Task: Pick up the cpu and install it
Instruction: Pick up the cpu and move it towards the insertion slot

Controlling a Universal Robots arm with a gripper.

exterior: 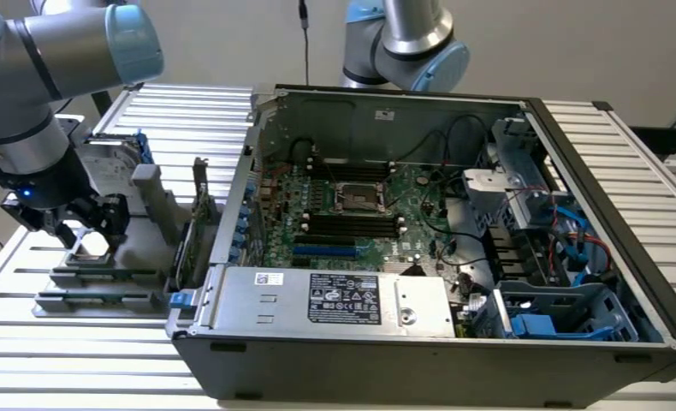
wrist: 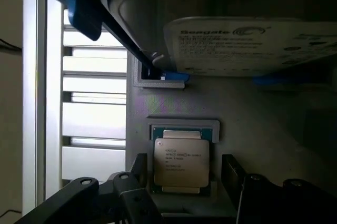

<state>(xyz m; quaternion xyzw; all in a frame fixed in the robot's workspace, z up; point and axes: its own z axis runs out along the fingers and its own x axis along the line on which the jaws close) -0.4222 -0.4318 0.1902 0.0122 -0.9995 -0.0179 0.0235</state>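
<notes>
Slatted metal bench (exterior: 109, 360) — on its grey plastic tray (wrist: 263, 124) lies the small square silver-topped cpu (wrist: 180, 163), black gripper (exterior: 84, 229) over it, fingers (wrist: 232, 174) released — flanking the chip.

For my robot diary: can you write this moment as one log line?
phase: pick | gripper: open, straddling cpu | cpu: flat in grey holder, not lifted

- One cpu (wrist: 181, 162).
- One hard drive (wrist: 253, 45), with one white label.
- Two long grey bars (exterior: 101, 276), lying side by side.
- One gripper (exterior: 84, 233), with two fingers (wrist: 141, 168).
- One open case (exterior: 429, 360).
- In the case: one motherboard (exterior: 367, 235), one socket (exterior: 358, 202), one power supply (exterior: 327, 300).
</notes>
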